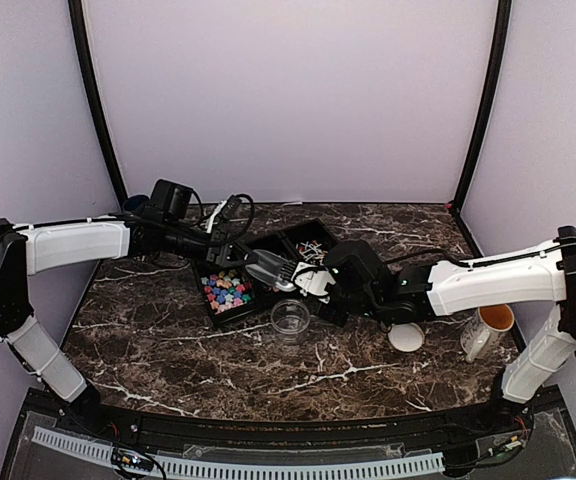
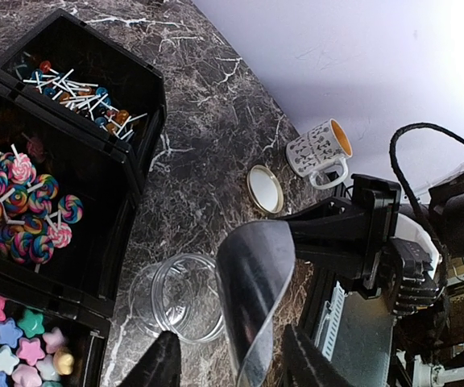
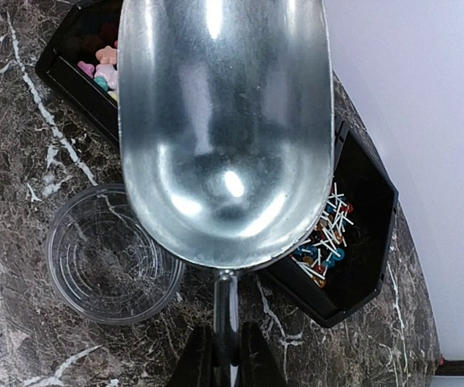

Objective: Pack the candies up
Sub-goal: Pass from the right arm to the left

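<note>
my left gripper (image 2: 232, 347) sits behind and left of the clear tub (image 1: 290, 318), jaws spread, with the scoop (image 2: 252, 282) bowl showing between the fingers; can't tell if either finger touches it. the candies (image 1: 226, 290), little stars in blue, pink, green and yellow, lie in the black bin (image 1: 204, 290) just behind-left of the tub. my right gripper (image 3: 225, 367) is right of the tub, jaws pinched tight on the scoop's handle, bowl up over the tub's far rim, with the tan lid (image 1: 405, 337) and mug (image 1: 488, 330) further right of the tub.
</note>
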`<state>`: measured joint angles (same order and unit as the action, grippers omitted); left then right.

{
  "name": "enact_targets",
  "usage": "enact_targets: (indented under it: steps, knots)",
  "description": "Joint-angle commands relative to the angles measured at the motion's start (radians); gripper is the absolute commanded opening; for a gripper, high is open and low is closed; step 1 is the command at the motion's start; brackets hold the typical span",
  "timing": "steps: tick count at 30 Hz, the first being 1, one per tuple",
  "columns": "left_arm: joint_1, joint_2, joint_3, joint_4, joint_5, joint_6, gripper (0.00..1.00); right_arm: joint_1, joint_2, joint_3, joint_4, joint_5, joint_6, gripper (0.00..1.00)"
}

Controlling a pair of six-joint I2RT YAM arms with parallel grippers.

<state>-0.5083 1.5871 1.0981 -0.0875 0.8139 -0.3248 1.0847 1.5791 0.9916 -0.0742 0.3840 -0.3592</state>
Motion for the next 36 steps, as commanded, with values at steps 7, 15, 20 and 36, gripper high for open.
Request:
enact_targets:
  steps: [7, 15, 20, 36]
  knots:
    - [-0.003, 0.007, 0.039, -0.025, 0.028, 0.014, 0.33, 0.02, 0.008, 0.037, 0.05, -0.004, -0.003, 0.0]
    - [-0.004, 0.015, 0.045, -0.039, 0.03, 0.02, 0.11, 0.026, 0.041, 0.041, 0.051, 0.003, -0.003, 0.0]
    - [-0.003, 0.018, 0.047, -0.043, 0.034, 0.019, 0.0, 0.03, 0.042, 0.038, 0.057, 0.011, 0.0, 0.0]
    - [-0.004, -0.015, 0.026, 0.026, 0.083, 0.001, 0.0, 0.029, -0.116, -0.087, 0.178, -0.02, -0.006, 0.46]
